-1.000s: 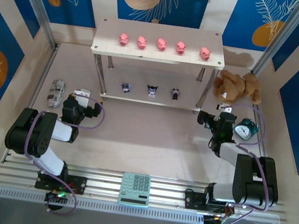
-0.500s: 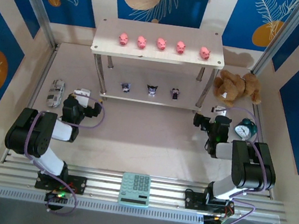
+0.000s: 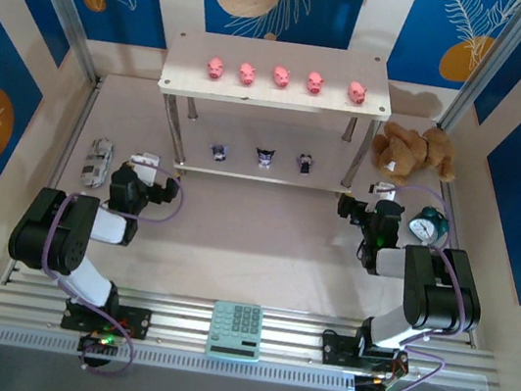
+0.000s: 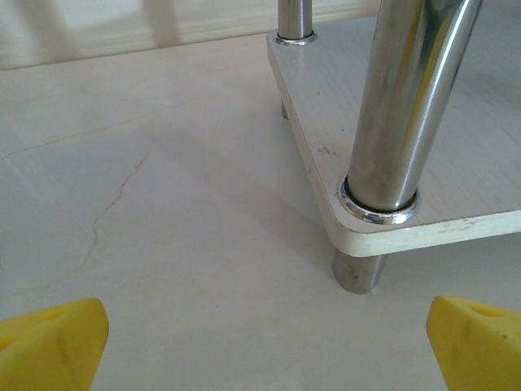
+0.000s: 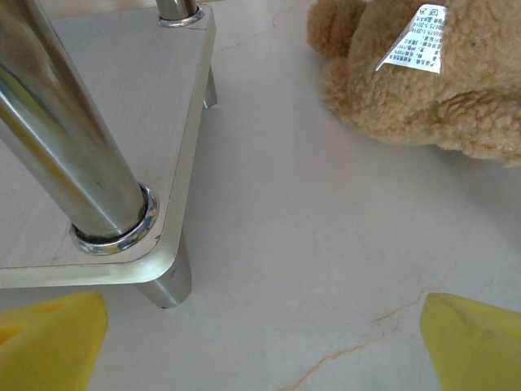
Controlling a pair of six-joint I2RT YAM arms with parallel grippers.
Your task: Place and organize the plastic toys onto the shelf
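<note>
Five pigs (image 3: 281, 78) are lined along the top of the shelf (image 3: 185, 79), three figurines (image 3: 264, 158) along its lower level. Both rows lie beyond the left pincer (image 4: 264, 346) and right pincer (image 5: 260, 342), each released and empty beside a front shelf leg.

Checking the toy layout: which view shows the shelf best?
Top external: the whole shelf, five pink pigs on top, three dark figurines below. Left and right wrist each give a lower-board corner and a metal leg.
</note>
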